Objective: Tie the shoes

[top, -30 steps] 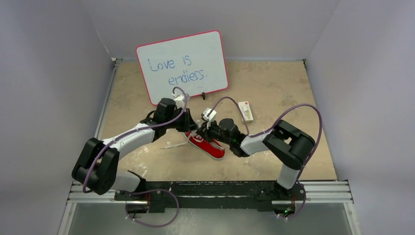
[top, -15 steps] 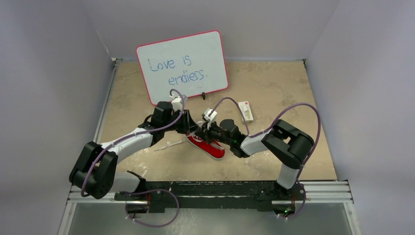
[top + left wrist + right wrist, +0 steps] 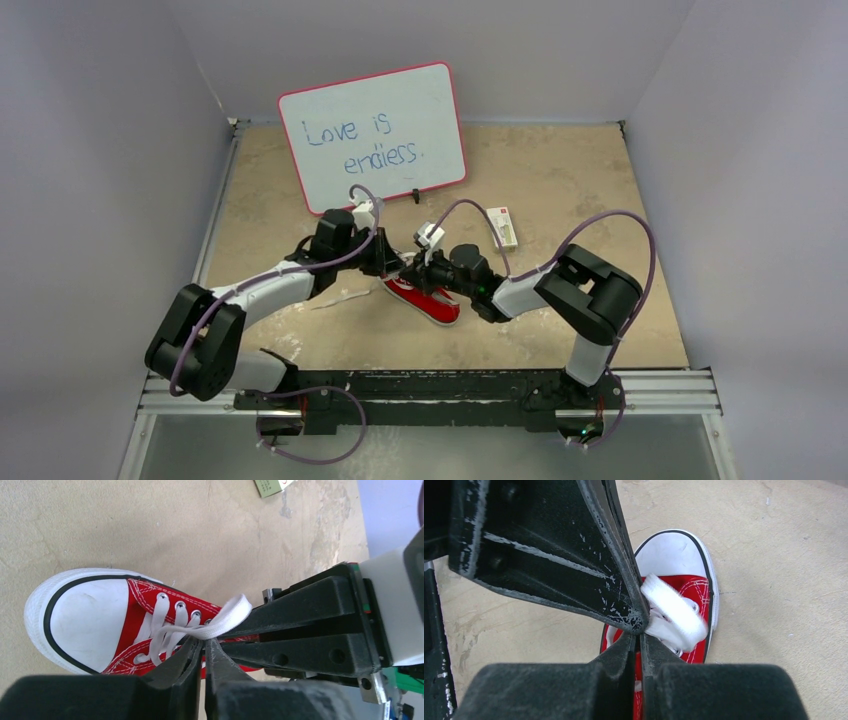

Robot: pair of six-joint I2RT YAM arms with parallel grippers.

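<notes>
The red shoe [image 3: 432, 299] lies mid-table, its white toe cap [image 3: 82, 617] toward the left arm. Both grippers meet tip to tip over its laced throat. In the left wrist view a band of white lace [image 3: 227, 619] runs from the eyelets across the tips of my left gripper [image 3: 204, 647], whose jaws stand almost together, pinching it. My right gripper [image 3: 639, 639] is shut at the same spot, with a fold of lace [image 3: 674, 614] bulging beside its tips. From above, my left gripper [image 3: 392, 263] and right gripper [image 3: 416, 268] hide the knot area.
A loose lace end [image 3: 340, 297] trails on the table left of the shoe. A small white box with a red mark [image 3: 503, 227] lies behind the right arm. A pink-framed whiteboard [image 3: 372, 135] stands at the back. Walls close in both sides.
The left jaws opened a little and closed again at the lace. The left forearm shifted slightly and the loose lace end on the table moved. The right arm stayed still.
</notes>
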